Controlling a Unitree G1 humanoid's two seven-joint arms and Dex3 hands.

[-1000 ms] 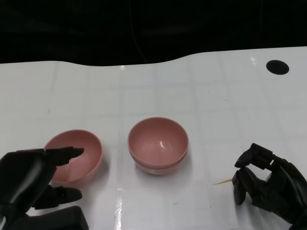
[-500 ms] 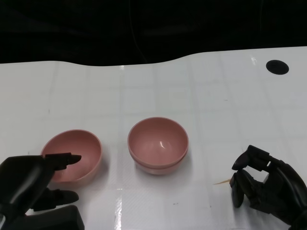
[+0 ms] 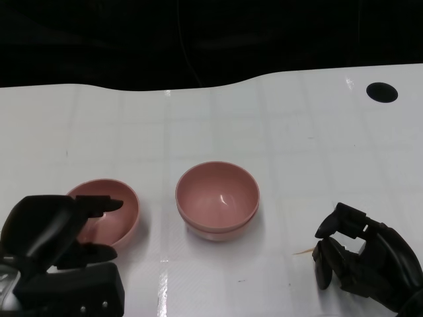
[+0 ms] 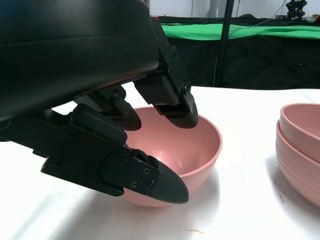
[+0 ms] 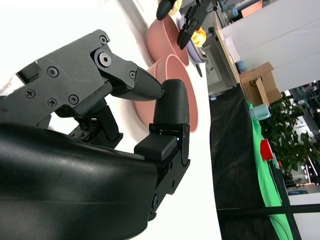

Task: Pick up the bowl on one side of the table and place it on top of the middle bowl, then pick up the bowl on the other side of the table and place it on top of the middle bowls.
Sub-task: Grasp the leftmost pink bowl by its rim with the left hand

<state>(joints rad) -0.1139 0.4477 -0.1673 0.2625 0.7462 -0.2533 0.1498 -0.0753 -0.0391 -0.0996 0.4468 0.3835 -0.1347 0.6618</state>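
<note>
Straddling side bowl (image 3: 106,218) rim: left robot hand (image 3: 49,234), fingers apart, no grip | right robot hand (image 3: 360,261) curled, holding nothing

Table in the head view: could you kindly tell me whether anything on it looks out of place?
A thin tan sliver lies on the white table just beside the right robot hand; it looks like stray debris. The stacked middle bowls and the side bowl sit upright, nothing spilled.
</note>
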